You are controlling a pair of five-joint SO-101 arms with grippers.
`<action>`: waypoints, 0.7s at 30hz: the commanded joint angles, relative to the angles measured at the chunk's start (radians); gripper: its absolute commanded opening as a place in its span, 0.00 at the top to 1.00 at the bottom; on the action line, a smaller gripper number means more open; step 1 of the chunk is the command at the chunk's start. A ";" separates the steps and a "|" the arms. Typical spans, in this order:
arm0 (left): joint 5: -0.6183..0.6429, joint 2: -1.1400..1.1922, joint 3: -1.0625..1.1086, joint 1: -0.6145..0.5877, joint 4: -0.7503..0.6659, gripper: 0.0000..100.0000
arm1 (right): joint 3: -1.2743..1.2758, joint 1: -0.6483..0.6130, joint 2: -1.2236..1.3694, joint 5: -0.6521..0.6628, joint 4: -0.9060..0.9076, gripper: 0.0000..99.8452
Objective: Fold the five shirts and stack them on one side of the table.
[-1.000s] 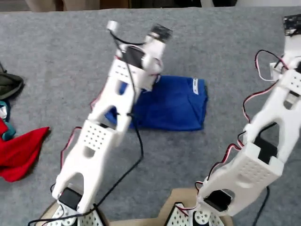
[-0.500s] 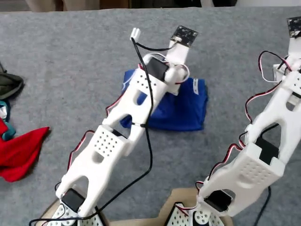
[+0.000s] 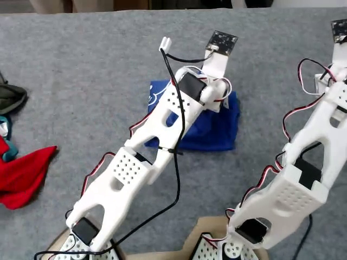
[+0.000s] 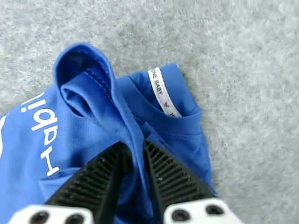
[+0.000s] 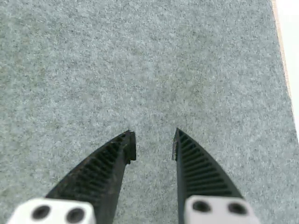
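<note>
Left wrist view, closest in: grips a raised ridge of the blue shirt [image 4: 177,140] with the left gripper [image 4: 133,147], jaws clenched on the cloth, the pinched hem arching into a loop beyond the tips. Looks like the middle of a fold, so best to carry the held edge low across the body, lay it square to the far edge, and let go only once the cloth rests flat, without dragging the layers beneath. Bears white lettering [image 4: 39,126] on the chest and a white neck label [image 4: 161,91] with small print inside the collar. From the right wrist view, holds the right gripper [image 5: 154,140] released, jaws apart over bare grey table [image 5: 140,56]. Seen from the high view, puts the blue shirt just past centre, at about 1 o'clock from the base of the left arm [image 3: 162,124]. Leaves a red shirt [image 3: 24,173] crumpled at 9 o'clock, with a dark green garment [image 3: 11,97] toward 10 o'clock, well apart and unfolded.
</note>
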 commanded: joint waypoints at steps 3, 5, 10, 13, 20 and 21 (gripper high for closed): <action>0.109 -0.087 -0.049 -0.011 -0.061 0.98 | -0.050 0.007 -0.002 0.002 -0.009 0.85; 0.140 -0.087 -0.049 -0.012 -0.064 0.98 | -0.051 0.007 -0.002 0.000 -0.009 0.85; 0.187 -0.087 -0.049 -0.011 -0.066 0.98 | -0.050 0.007 -0.002 0.000 -0.009 0.85; 0.201 -0.088 -0.051 -0.006 -0.066 0.98 | -0.050 0.007 -0.002 0.000 -0.009 0.85; 0.201 -0.140 -0.049 0.035 -0.069 0.98 | -0.048 0.005 -0.002 0.000 -0.009 0.85; 0.201 -0.145 -0.049 0.038 -0.069 0.98 | -0.048 0.005 -0.002 0.000 -0.009 0.85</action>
